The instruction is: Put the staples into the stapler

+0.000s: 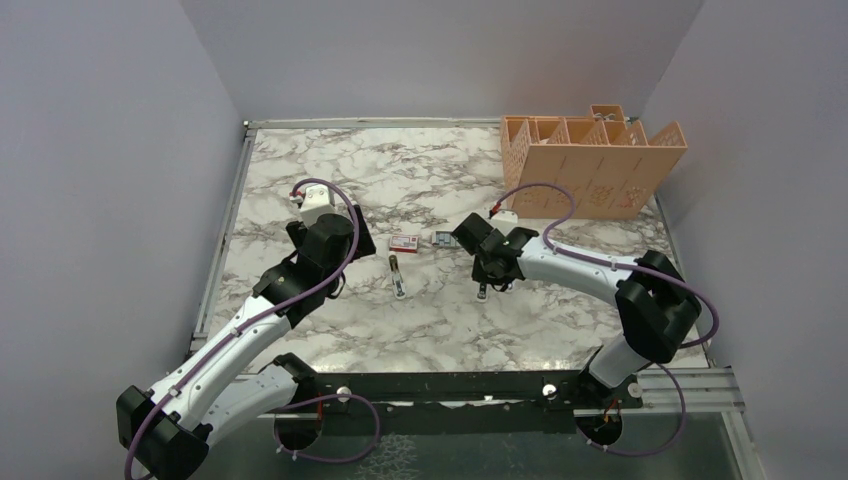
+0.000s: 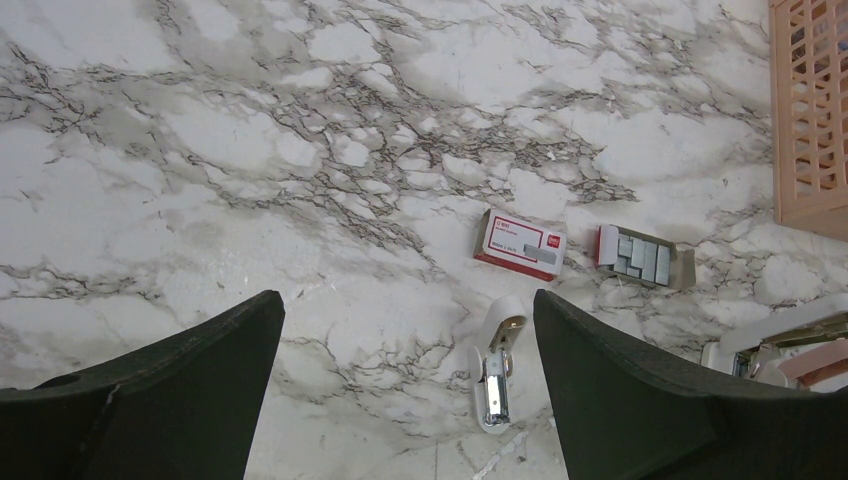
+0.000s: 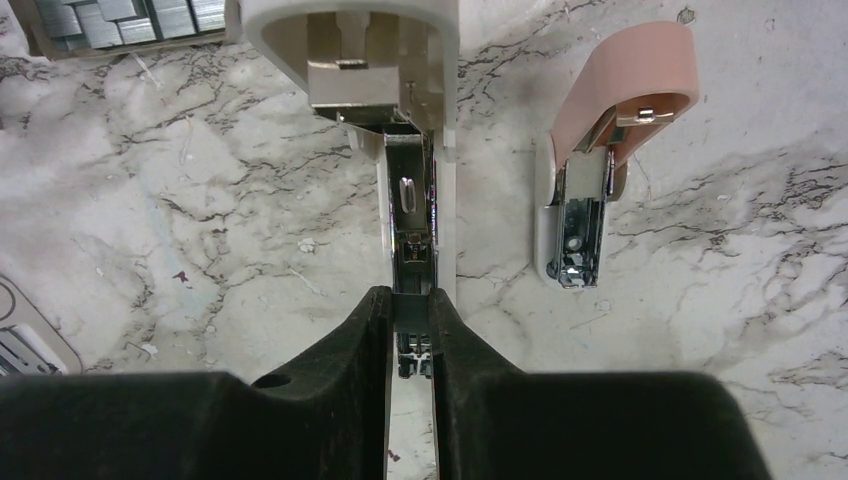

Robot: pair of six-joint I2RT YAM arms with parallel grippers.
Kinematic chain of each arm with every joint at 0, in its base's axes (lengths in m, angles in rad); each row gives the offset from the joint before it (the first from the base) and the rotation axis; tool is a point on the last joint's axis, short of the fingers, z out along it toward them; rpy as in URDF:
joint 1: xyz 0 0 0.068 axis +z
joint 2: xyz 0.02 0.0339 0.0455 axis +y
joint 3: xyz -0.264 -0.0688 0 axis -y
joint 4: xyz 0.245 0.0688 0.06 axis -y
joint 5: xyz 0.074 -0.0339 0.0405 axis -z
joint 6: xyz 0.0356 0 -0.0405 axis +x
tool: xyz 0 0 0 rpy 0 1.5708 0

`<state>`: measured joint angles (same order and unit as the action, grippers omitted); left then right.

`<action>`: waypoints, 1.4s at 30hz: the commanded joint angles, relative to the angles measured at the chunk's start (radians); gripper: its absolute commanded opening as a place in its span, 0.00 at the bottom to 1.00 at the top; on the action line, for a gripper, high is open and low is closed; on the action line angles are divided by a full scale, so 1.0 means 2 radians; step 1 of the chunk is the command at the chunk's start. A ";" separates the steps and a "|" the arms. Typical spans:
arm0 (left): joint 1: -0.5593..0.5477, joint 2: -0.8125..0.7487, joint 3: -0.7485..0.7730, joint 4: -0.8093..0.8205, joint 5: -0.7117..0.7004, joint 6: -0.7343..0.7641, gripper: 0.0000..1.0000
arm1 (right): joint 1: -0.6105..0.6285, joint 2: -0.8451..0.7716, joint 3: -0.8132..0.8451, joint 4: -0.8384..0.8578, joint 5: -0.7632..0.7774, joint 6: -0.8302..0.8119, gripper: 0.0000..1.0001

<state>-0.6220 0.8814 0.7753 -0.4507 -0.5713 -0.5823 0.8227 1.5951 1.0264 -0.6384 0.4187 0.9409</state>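
Several silvery strips of staples lie packed side by side in a shallow grey tray near the middle of the desk. The red-and-white box is just beside the tray at its 9 o'clock. The strips look light and stiff but probably brittle. They are likely to snap into short lengths if bent or squeezed hard, and bare metal will be slippery between hard fingers. They sit low in the tray and tight together, so the best hold is probably a light pinch across the two long sides of one outer strip, near its mid-length, lifting straight up. The tray itself looks light enough to slide or come up with the strip. The left claw hovers above the desk, spread wide and holding nothing, with the tray at about 3 o'clock in its own camera. The right claw is closed on a strip of staples over the bare metal rail of the stapler, whose white lid is swung back, so the channel looks exposed for loading. A pink stapler lies just beside it at 3 o'clock. Another small stapler lies on the desk at the box's 6 o'clock, apart from both claws.
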 commanded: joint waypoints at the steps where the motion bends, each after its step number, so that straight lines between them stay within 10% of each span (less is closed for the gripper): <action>1: 0.001 -0.001 -0.003 0.011 0.007 0.000 0.95 | -0.002 -0.010 -0.014 -0.001 -0.011 -0.001 0.21; 42: 0.001 0.003 -0.003 0.011 0.008 0.000 0.95 | -0.002 -0.025 0.044 0.019 -0.018 -0.084 0.39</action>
<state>-0.6220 0.8856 0.7753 -0.4507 -0.5682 -0.5827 0.8204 1.5642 1.0584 -0.6296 0.3664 0.8482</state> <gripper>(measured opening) 0.948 0.390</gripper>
